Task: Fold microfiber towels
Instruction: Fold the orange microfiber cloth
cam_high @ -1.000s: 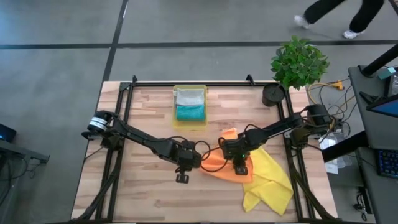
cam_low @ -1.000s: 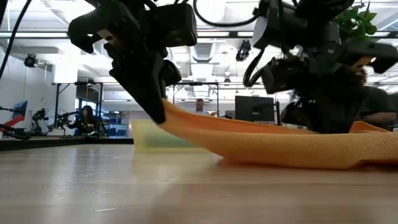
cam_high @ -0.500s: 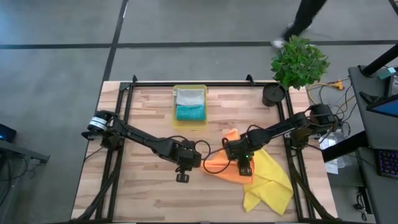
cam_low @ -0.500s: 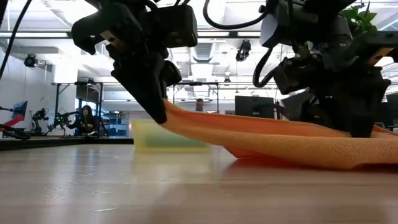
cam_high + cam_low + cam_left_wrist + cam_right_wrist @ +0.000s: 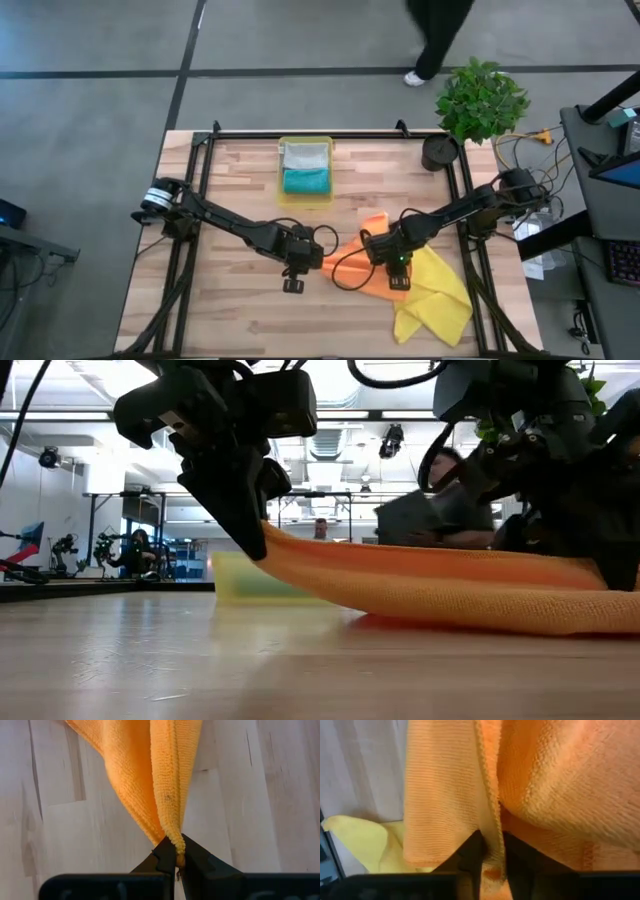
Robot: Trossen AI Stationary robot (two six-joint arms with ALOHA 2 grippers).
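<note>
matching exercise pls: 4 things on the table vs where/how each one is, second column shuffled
Things:
1. orange towel
2. yellow towel
3. teal towel
4. left end effector

States:
A. in the tray, next to the grey towel
B. shut on a bunched towel corner
C. stretched between both arms, sagging to the table
D. crumpled on the table, partly under another towel

Pairs: 1-C, 2-D, 3-A, 4-B
</note>
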